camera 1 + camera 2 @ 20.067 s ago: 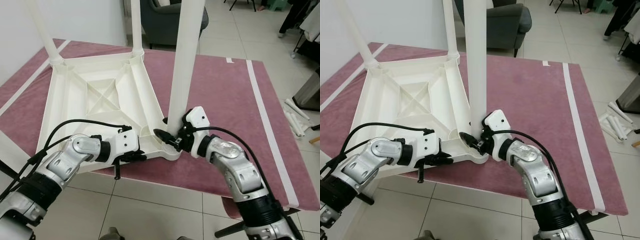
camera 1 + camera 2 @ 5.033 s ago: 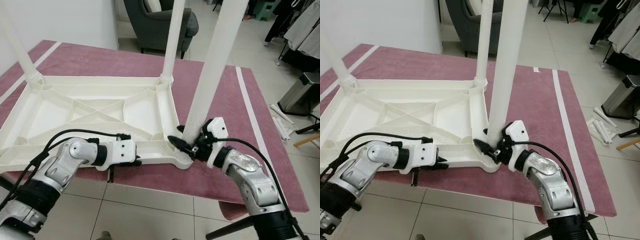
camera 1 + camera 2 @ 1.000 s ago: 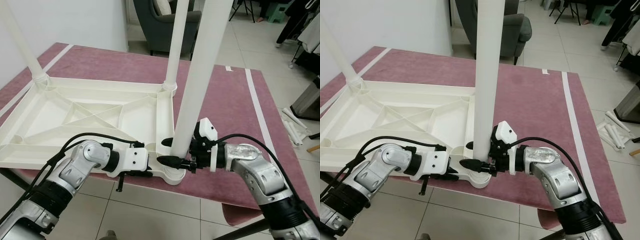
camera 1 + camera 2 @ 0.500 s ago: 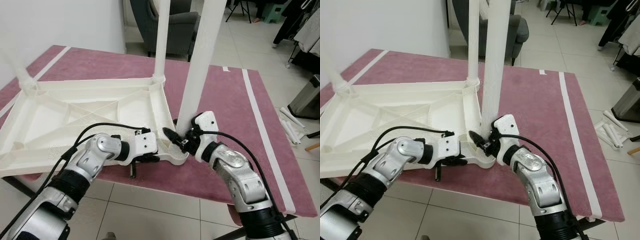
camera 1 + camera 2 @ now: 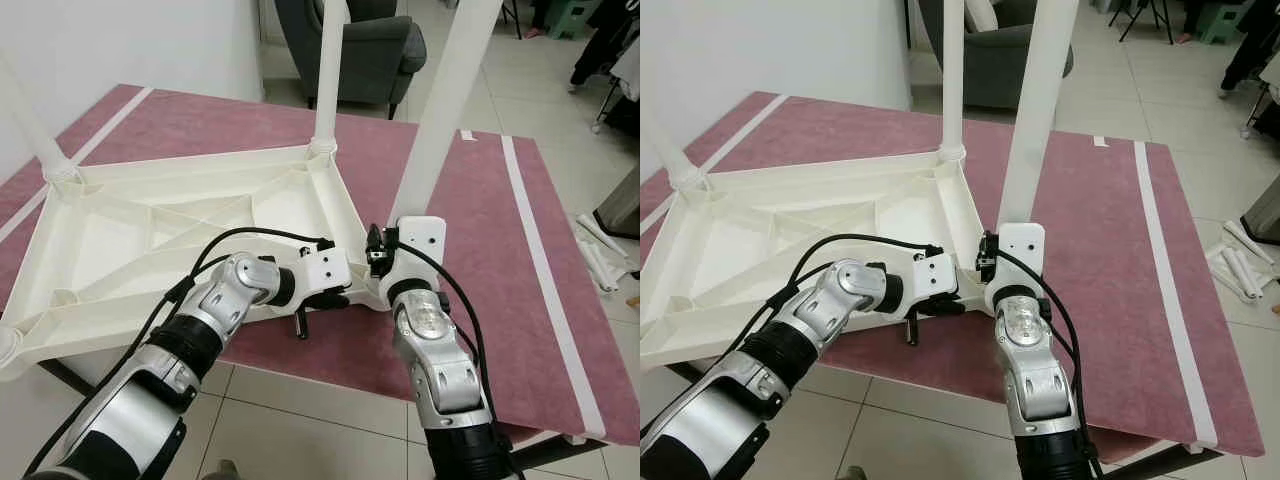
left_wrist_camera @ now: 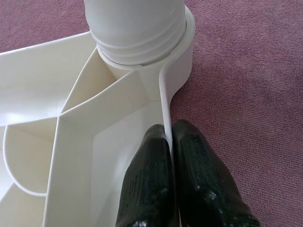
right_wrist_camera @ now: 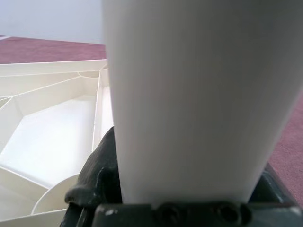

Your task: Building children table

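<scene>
A white plastic table top (image 5: 170,230) lies upside down on the maroon-covered platform (image 5: 480,250). White legs stand in its far-left corner (image 5: 40,140) and far corner (image 5: 328,70). A third leg (image 5: 445,110) rises tilted from the near-right corner socket (image 6: 142,56), where its ribbed base sits. My right gripper (image 5: 385,268) is shut on this leg near its base, with black fingers (image 7: 97,175) on either side. My left gripper (image 6: 170,130) is shut on the thin rim wall of the table top just beside that socket.
A dark grey armchair (image 5: 370,45) stands on the tiled floor beyond the platform. White tubes (image 5: 598,250) lie on the floor at the right. The platform's near edge (image 5: 330,385) runs just below both grippers. White stripes cross the maroon cover.
My view has shifted. The right wrist has twisted around the leg's base, so its forearm now points straight back at me. The left gripper keeps its hold on the rim.
</scene>
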